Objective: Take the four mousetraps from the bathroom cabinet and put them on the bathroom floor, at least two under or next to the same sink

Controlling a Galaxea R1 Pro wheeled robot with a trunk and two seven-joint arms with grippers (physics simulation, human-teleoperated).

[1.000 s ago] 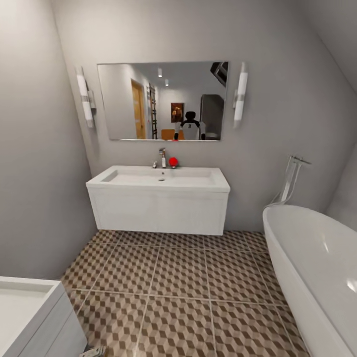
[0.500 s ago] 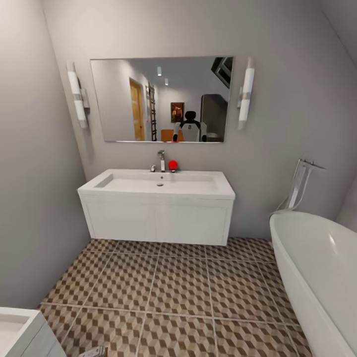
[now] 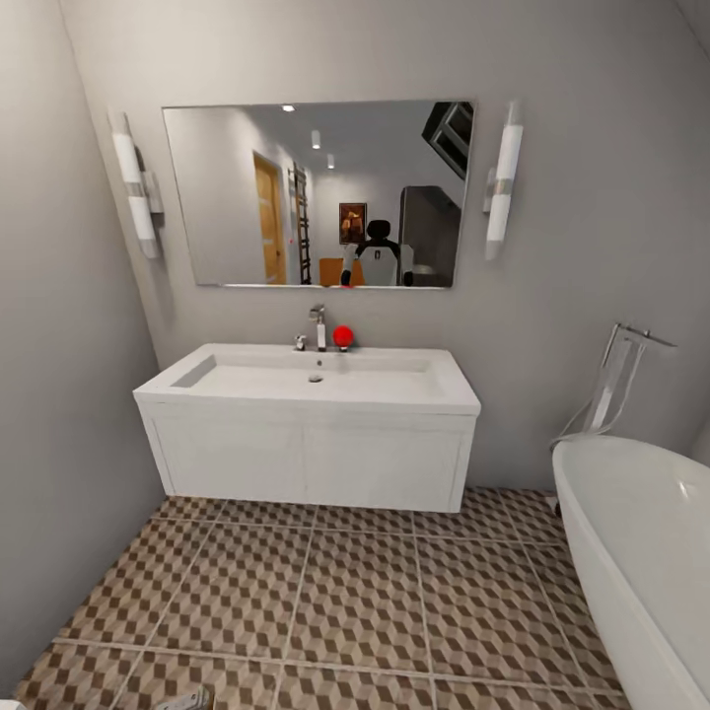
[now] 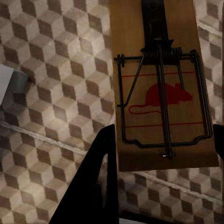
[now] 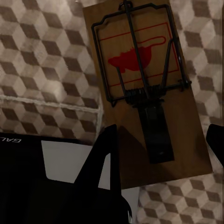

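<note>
We carry two mousetraps toward the sink.
One mousetrap (image 4: 161, 88) sits clamped in the left gripper (image 4: 161, 144), another mousetrap (image 5: 144, 88) in the right gripper (image 5: 161, 149), both above the bathroom floor (image 3: 355, 602). The sink (image 3: 311, 380) is straight ahead; next, we judge, roll closer and lower both traps beside its vanity.

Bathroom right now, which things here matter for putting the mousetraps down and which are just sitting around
Part of the job:
- mousetrap in the left gripper
- second mousetrap in the right gripper
- sink on its white vanity
- bathroom floor

Just there:
- bathtub
- mirror
- red ball by the tap
- wall lights
</note>
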